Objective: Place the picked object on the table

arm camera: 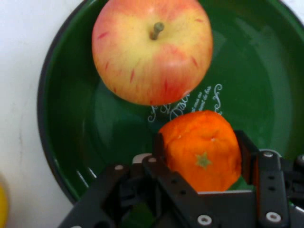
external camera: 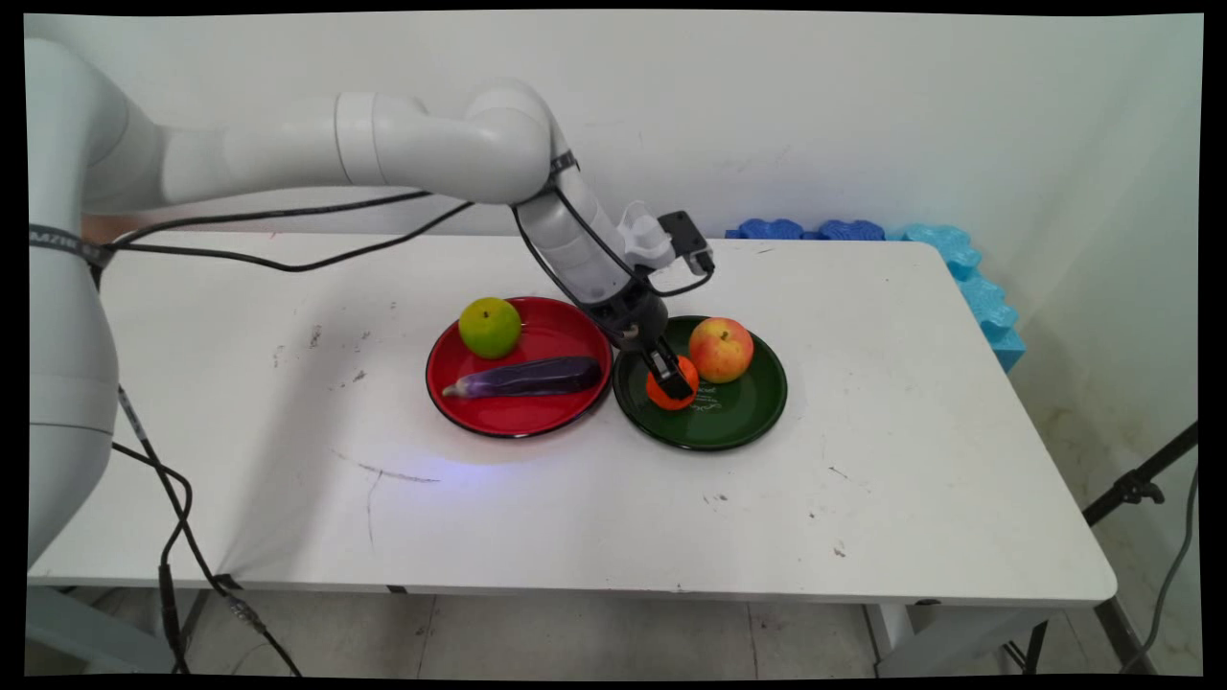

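On the green plate (external camera: 738,426): gripper (external camera: 674,377), fingers clamped on an orange (arm camera: 202,149); apple (external camera: 721,349) just beside. Red plate (external camera: 537,420) adjacent: lime (external camera: 490,327), eggplant (external camera: 525,377).

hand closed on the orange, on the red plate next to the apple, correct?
Wrong plate. The hand is closed on the orange on the green plate, next to the apple. The hand view shows it; the red plate holds the eggplant and green fruit.
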`<state>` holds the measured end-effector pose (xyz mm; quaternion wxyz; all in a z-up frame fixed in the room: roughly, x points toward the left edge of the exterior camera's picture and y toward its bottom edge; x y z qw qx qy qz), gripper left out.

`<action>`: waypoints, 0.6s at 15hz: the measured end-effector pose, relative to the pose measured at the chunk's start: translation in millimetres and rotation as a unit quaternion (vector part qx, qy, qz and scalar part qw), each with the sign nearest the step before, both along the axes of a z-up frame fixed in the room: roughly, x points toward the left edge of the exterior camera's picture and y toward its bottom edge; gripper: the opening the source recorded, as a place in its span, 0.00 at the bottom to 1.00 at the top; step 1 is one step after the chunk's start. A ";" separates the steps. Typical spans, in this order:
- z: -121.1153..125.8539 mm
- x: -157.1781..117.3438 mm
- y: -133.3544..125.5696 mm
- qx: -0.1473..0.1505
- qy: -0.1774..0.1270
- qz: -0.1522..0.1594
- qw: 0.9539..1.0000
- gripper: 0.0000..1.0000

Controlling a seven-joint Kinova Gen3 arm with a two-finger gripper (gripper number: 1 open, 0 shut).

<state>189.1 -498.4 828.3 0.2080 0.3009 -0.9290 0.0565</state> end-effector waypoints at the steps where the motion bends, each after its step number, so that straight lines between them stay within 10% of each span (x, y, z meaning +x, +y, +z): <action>1: 9.7 0.7 3.5 -0.004 0.001 -0.006 1.000 0.00; 9: 108.6 12.3 59.9 -0.033 0.042 -0.061 0.997 0.00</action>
